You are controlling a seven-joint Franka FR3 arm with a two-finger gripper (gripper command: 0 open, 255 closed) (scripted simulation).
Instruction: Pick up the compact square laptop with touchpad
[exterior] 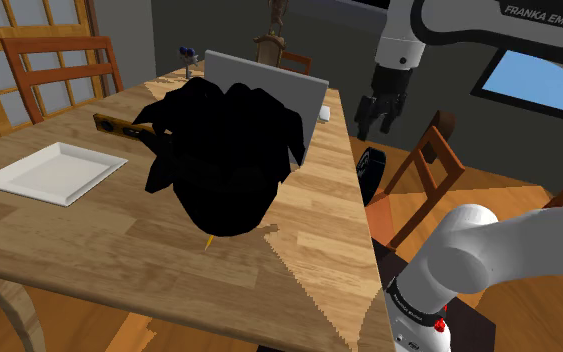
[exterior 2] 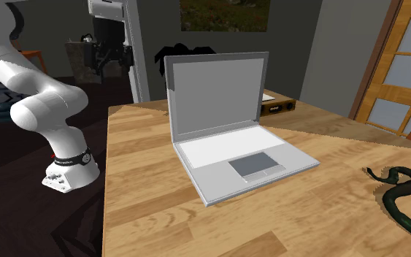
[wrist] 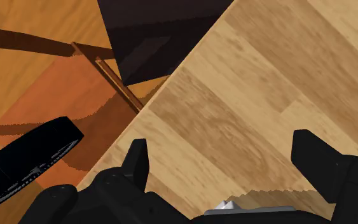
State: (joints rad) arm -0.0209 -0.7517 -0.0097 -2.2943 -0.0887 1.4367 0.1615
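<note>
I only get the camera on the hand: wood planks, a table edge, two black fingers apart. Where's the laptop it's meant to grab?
Observer: The grey laptop stands open on the wooden table, lid upright.
Operator: Is the hand near it?
Observer: The gripper hangs over the table's edge, to the shoulder view's right of the lid, clear of it.
Operator: Anything in the way?
Observer: A big black shape sits behind the lid, away from the gripper.
</note>
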